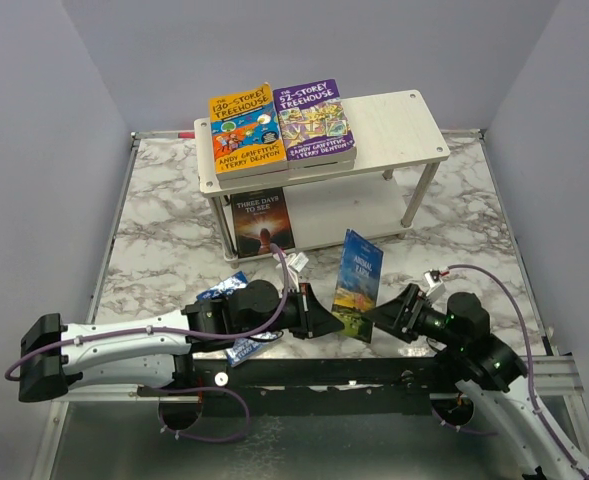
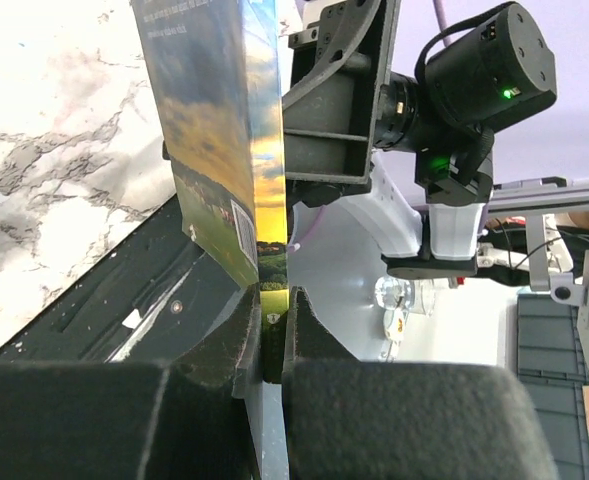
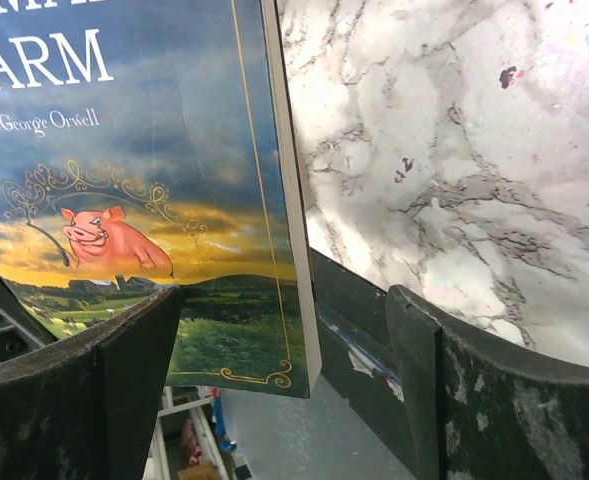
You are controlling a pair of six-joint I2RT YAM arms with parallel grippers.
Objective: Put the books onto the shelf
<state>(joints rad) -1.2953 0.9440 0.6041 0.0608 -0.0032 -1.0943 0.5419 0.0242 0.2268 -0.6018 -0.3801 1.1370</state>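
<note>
A blue landscape "Animal Farm" book (image 1: 357,282) stands upright in the air between my two arms, near the table's front edge. My left gripper (image 1: 332,318) is shut on its lower edge; in the left wrist view the book (image 2: 214,150) rises out of the pinched fingertips (image 2: 249,335). My right gripper (image 1: 384,320) is open, its fingers (image 3: 124,380) either side of the book's lower corner (image 3: 264,340) with a wide gap to the right one. On the shelf (image 1: 404,125), an orange Treehouse book (image 1: 244,133) and a purple one (image 1: 314,120) lie on top. A dark book (image 1: 262,222) is on the lower tier.
A blue book (image 1: 222,287) lies on the marble table (image 1: 164,240) partly under my left arm. The shelf stands at the back centre, its right half bare on both tiers. Grey walls close in left, right and back.
</note>
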